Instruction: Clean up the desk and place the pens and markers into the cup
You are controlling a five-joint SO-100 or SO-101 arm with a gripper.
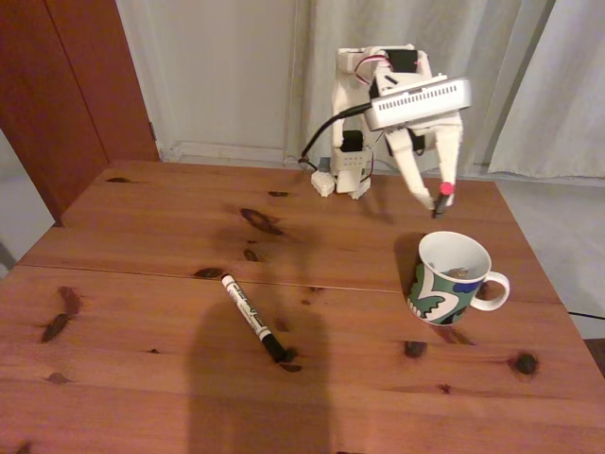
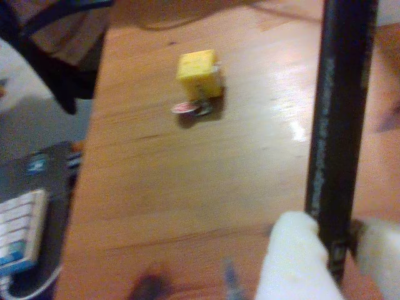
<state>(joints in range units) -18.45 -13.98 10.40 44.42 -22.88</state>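
- My white arm (image 1: 378, 113) stands at the far edge of the reddish-brown wooden table (image 1: 142, 284), in front of pale curtains (image 1: 529, 76).
- My hand (image 1: 440, 197) hangs in the air above the table, up and slightly to the left of the cup in the fixed view.
- My hand is clenched around a thin black pen (image 2: 337, 125); in the fixed view its red end (image 1: 444, 189) shows at my fingertips, with the dark tip pointing down.
- In the wrist view the pen runs nearly upright along the right side, pinched between my two white fingers (image 2: 294, 256) at the bottom edge.
- The cup (image 1: 449, 279) stands upright on the right part of the table, white inside, patterned green, white and dark blue outside, its handle pointing right.
- A white marker (image 1: 250, 317) with a black cap lies flat on the table, well to the left of the cup, slanting from upper left to lower right.
- In the wrist view a small yellow block (image 2: 199, 74) sits on the table, with a small red and white object just beside it.
- A keyboard (image 2: 19, 231) lies at the left edge of the wrist view.
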